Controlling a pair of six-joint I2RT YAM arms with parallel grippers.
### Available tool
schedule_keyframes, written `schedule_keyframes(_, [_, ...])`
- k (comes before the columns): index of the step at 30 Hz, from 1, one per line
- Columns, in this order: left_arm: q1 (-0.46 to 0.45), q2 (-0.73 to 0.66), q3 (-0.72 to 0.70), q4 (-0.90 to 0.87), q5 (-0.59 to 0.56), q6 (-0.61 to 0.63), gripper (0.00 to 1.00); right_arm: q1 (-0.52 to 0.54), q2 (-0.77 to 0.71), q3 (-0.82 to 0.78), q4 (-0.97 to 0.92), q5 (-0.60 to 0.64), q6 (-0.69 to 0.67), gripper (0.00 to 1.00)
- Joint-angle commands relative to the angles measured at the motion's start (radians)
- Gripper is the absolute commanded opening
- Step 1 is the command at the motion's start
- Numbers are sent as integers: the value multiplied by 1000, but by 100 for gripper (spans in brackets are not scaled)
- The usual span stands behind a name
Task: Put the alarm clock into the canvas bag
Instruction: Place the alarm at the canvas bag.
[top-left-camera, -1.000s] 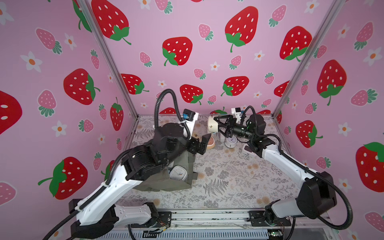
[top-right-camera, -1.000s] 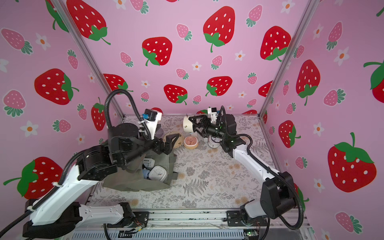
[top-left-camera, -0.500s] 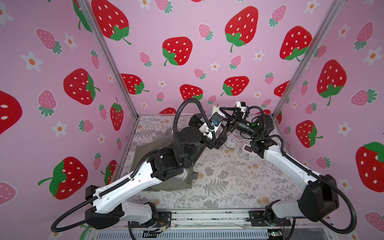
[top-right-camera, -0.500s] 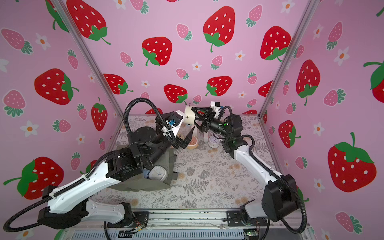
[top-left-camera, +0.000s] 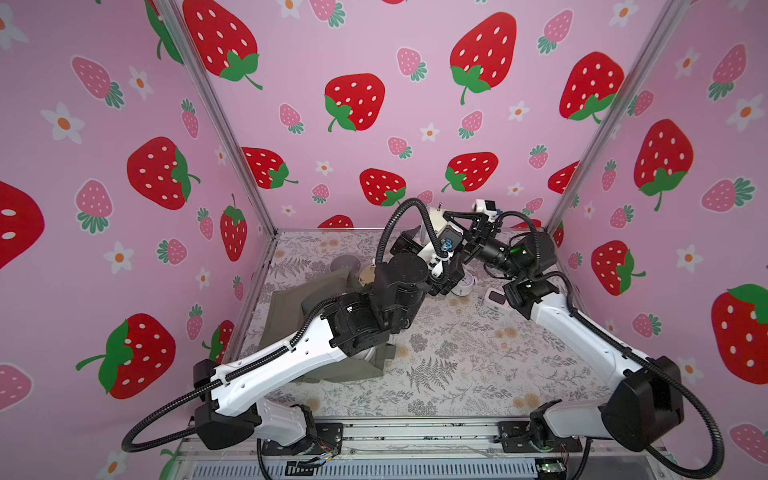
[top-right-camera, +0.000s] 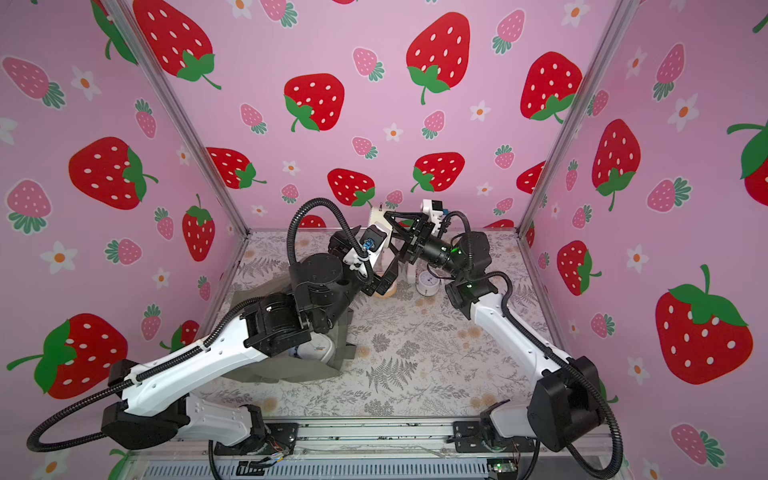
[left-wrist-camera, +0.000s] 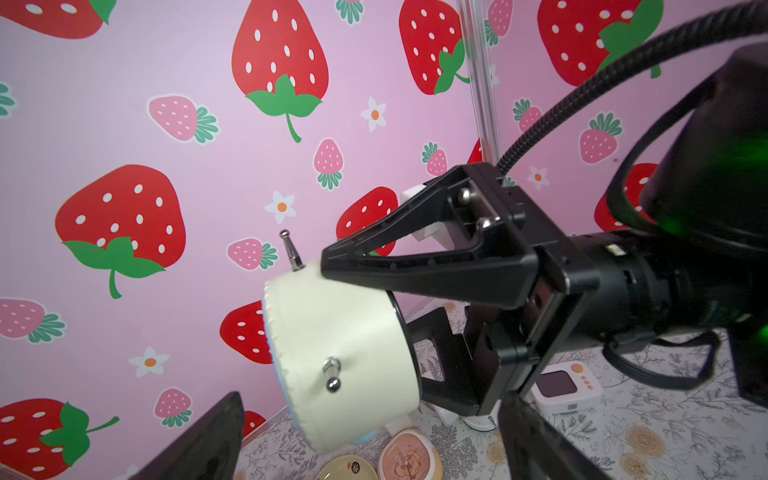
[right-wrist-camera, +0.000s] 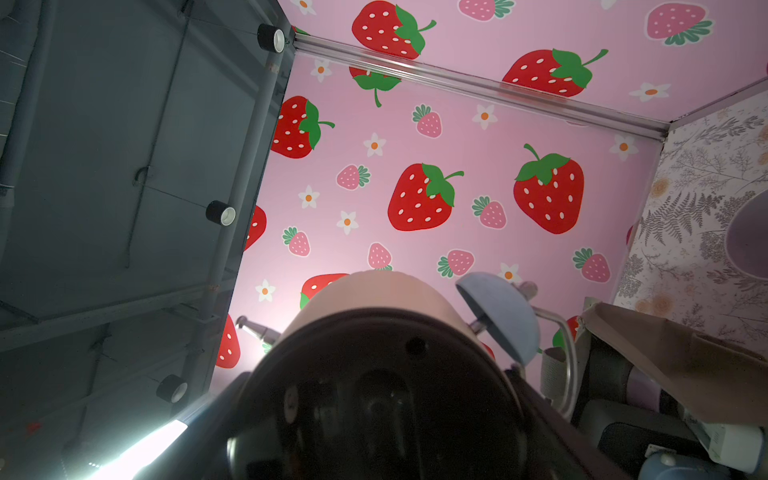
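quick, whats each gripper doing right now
left gripper: open, holding nothing.
right gripper: closed on the cream alarm clock, held up off the table.

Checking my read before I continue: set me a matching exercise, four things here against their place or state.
1 cream alarm clock; 2 canvas bag; 3 white digital clock; 4 left tool
A open, gripping nothing; B table, robot's left side; C gripped aloft by right tool; D table, robot's right side
Pairs: 1-C, 2-B, 3-D, 4-A
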Motion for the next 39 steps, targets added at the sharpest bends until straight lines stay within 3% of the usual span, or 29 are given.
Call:
schedule_keyframes(1, [5,13,53,37,-60,5,93,18,-49,18,130,-3,58,69])
schedule_keyframes(12, [11,38,85,41,-104,-4,81,39,-57,10,144,-15,74,68])
schedule_keyframes(19, [11,38,86,56,-93,-5,54,40,-65,-1,147,-18,79,68])
schedule_keyframes(21, [12,34,79,54,-66,9,50,39,-66,-1,149,-18,79,69])
schedule_keyframes(23, [13,25,64,66,-28,14,50,40,-67,-1,148,-18,79,79])
schedule_keyframes(25, [15,21,56,69,-5,25,49,40,-71,-1,108,-10,67,100])
schedule_keyframes(33, [60,-58,-37,91,88,241,49,-52,-150,2,-72,-25,24,100])
schedule_keyframes(39, [115,-147,-116,41,216,490,47,-172,-241,65,-504,-122,-103,100])
